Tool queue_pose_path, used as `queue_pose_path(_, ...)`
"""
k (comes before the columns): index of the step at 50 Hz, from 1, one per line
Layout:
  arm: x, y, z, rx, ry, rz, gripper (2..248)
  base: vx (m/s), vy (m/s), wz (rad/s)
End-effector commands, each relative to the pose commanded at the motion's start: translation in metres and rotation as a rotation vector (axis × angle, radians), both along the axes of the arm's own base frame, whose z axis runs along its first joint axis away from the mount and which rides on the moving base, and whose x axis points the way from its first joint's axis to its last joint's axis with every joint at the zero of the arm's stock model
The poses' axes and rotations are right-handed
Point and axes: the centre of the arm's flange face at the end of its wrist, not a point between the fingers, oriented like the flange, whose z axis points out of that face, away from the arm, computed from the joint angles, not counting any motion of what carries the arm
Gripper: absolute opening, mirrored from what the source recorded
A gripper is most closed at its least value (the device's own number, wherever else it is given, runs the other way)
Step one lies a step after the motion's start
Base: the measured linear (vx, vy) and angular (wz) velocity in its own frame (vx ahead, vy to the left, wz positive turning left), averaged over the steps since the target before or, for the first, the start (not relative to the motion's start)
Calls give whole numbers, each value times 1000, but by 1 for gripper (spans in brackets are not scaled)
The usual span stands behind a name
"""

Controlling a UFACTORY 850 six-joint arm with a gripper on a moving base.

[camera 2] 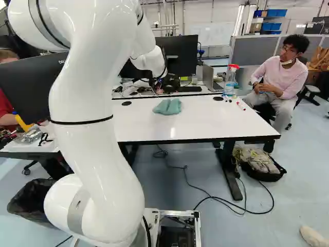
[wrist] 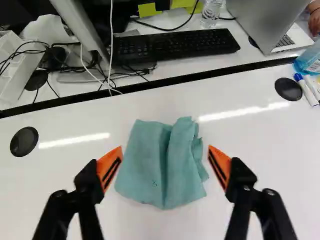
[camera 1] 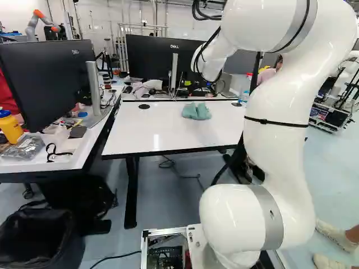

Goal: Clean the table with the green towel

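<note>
OK so starting from the left of the left base view, there's a dark monitor (camera 1: 47,78) on the side desk with a yellow bottle (camera 1: 11,129) in front of it, and a black bin (camera 1: 61,249) on the floor below. Then you get the white table (camera 1: 140,131), with the green towel (camera 1: 196,111) lying kinda rumpled on top, over towards the far edge, near a big monitor (camera 1: 148,56) on the desk behind. The arm (camera 1: 280,151) stands right of that. In the wrist view the gripper (wrist: 165,162) has its fingers spread wide with nothing clamped, and the towel shows in the gap between the orange pads, neither one touching it as far as I can tell. Over at the right of the right base view there's a spray bottle (camera 2: 230,82) by the table's far edge, some markers (camera 2: 240,105) lying just beside it, and a black bag (camera 2: 270,175) on the floor
</note>
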Motion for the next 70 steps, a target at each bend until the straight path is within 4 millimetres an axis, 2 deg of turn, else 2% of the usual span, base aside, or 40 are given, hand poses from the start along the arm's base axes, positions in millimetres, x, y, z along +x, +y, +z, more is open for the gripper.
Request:
queue_pose_path(1,0,0,0,0,0,0,211,0,0,0)
queue_pose_path(2,0,0,0,0,0,0,245,0,0,0)
queue_pose_path(39,-5,2,-2,-2,-9,2,247,0,0,0)
queue_pose_path(70,-34,12,-14,-11,-63,14,247,0,0,0)
